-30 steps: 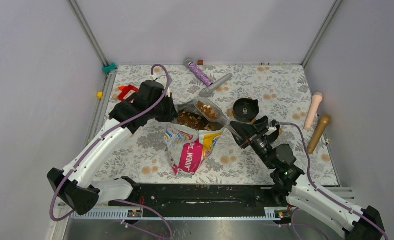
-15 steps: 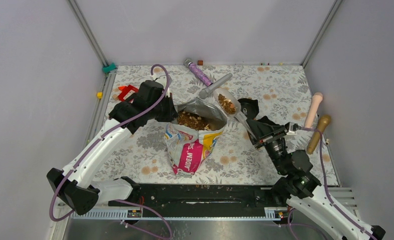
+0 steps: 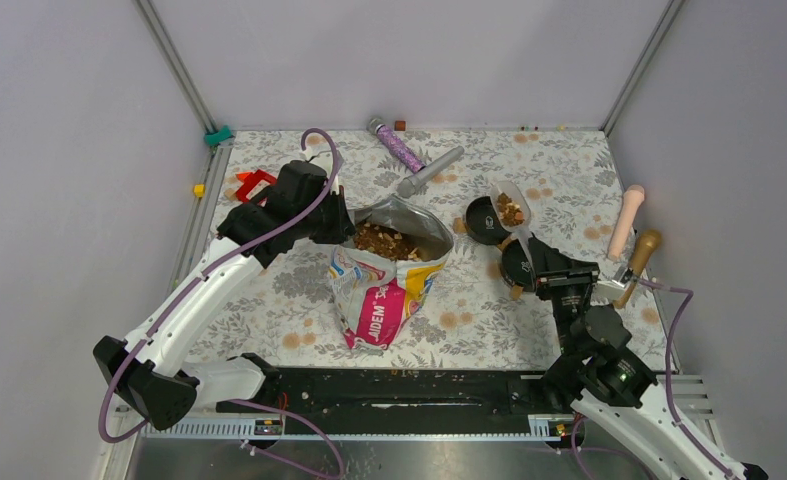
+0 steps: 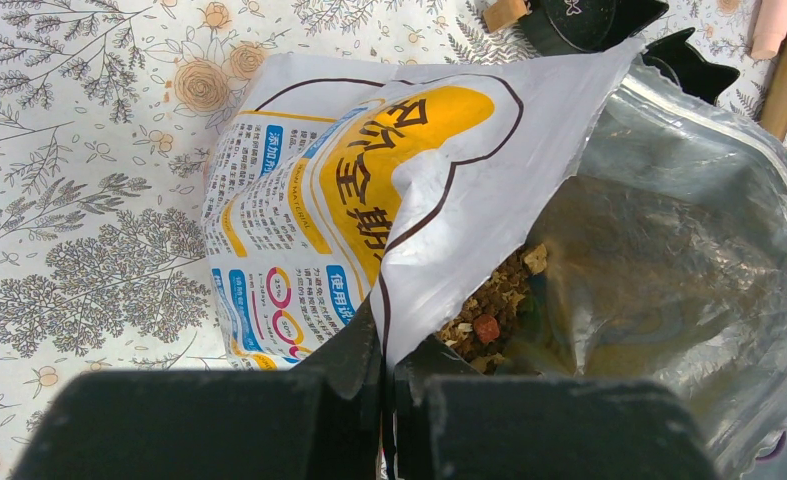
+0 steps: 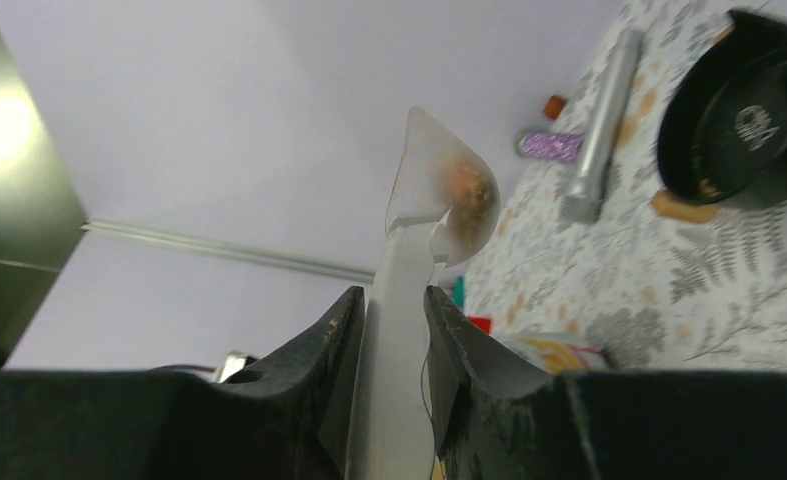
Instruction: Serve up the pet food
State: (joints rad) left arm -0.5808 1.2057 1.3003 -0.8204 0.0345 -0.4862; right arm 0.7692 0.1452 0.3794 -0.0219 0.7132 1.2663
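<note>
While the bag (image 3: 379,290) stands open at the middle of the mat (image 3: 269,300), a black bowl (image 3: 481,222) sits just right of it, and a second black dish (image 3: 515,266) lies beside that bowl on the near side, partly under the right arm. A glitter tube (image 3: 397,148) and a grey rod (image 3: 429,170) lie behind the bag. A pink rod (image 3: 626,222) and a brown rod (image 3: 637,265) lie at the right edge, and a red piece (image 3: 252,183) at the far left.

The left arm reaches forward and inward. The left gripper (image 4: 384,345) is closed flat on the bag's left rim, holding the mouth open. The right arm is raised, forearm pointing away. The right gripper (image 5: 397,320) clamps the scoop (image 3: 510,210) by its handle, jaws narrow. The scoop's cup hangs over the bowl's right rim.

Kibble (image 3: 381,240) fills the bag, and a further portion sits in the scoop.

One second ago the scoop lay in the bag mouth. The right arm has since swung right and carried it to the bowl, while the left arm has kept its position
</note>
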